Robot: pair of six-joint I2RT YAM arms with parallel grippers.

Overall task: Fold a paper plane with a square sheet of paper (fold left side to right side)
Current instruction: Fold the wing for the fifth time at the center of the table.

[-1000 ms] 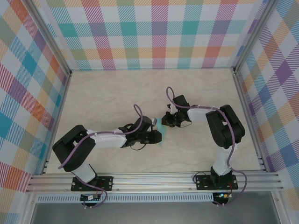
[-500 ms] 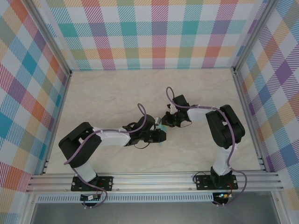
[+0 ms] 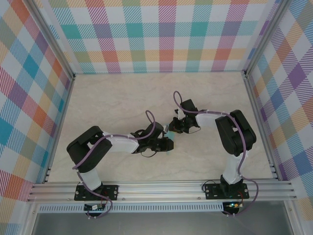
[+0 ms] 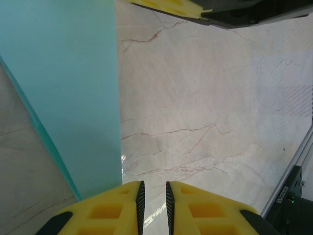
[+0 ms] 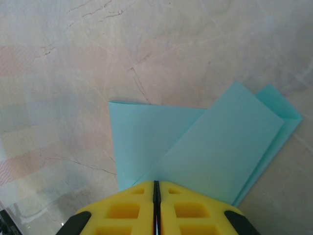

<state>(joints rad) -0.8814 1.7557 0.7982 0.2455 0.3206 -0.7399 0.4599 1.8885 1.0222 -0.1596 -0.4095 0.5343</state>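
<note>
Step in hand: judging by the layers, the arms are setting a crease in the square sheet of paper (image 5: 195,147), which is lying doubled with a slanted flap on top.
Paper's place: it is lying on the bench (image 4: 220,98) about midway between the left and right edges, somewhat nearer the near edge than the far one, between the two grippers.
Right gripper (image 5: 155,188): its fingers are pressing together with no gap, at the spot where the flap meets the lower layer. Whether any paper is caught between them cannot be told.
Left gripper (image 4: 153,200): its fingers are standing a narrow slit apart with bare bench showing through. The sheet is running off to one side of the slit, passing behind one finger in the wrist view, and nothing is sitting between the fingers.
Doing it well: one gripper should probably be pinning the layers while the other is sliding along the fold line. Light, even pressure would be keeping thin paper from skidding or tearing, and the edges want lining up before the crease is sharpened.
Writing: the sheet is showing no print. Small pale lettering on a black fitting (image 4: 288,196) by the bench's edge is too small to read, and no brand is making itself out.
</note>
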